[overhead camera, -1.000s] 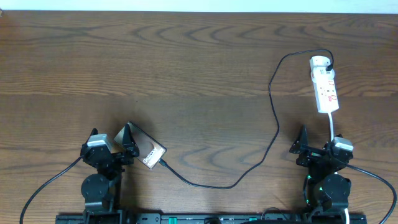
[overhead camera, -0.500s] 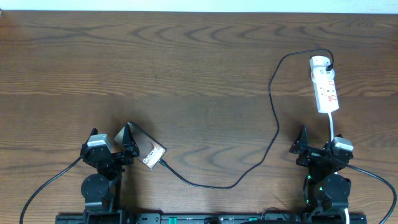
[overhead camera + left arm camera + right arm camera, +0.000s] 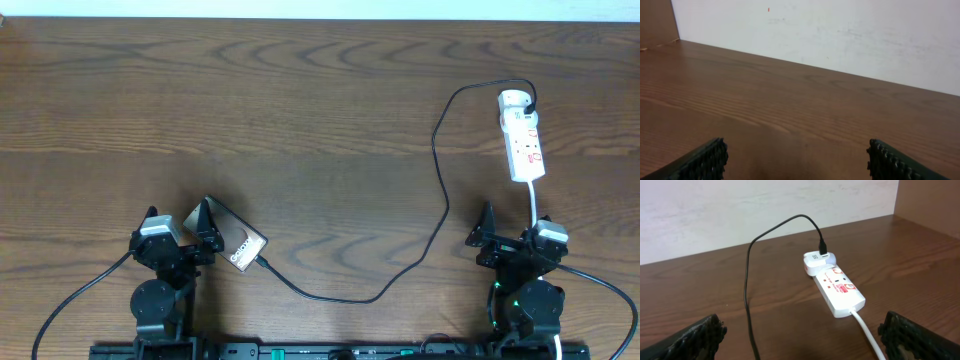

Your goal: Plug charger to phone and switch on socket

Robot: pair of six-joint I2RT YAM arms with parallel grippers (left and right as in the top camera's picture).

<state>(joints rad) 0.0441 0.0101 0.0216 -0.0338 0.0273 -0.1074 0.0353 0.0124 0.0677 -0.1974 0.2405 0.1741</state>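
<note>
The bronze-gold phone (image 3: pixel 235 240) lies flat at the front left, right beside my left gripper (image 3: pixel 180 222). The black charger cable (image 3: pixel 440 170) runs from the phone's lower right edge across the table to the white socket strip (image 3: pixel 522 135) at the back right, where its black plug end (image 3: pixel 823 247) sits in a white charger adapter on the strip's far end. The strip (image 3: pixel 835 282) and the cable (image 3: pixel 746 290) show in the right wrist view. My left gripper (image 3: pixel 797 162) is open and empty over bare wood. My right gripper (image 3: pixel 510 235) (image 3: pixel 800 340) is open and empty, in front of the strip.
The strip's thick white cord (image 3: pixel 867 332) runs toward my right gripper's right finger. A white wall (image 3: pixel 840 35) stands behind the wooden table (image 3: pixel 300 110). Both arm bases sit at the front edge.
</note>
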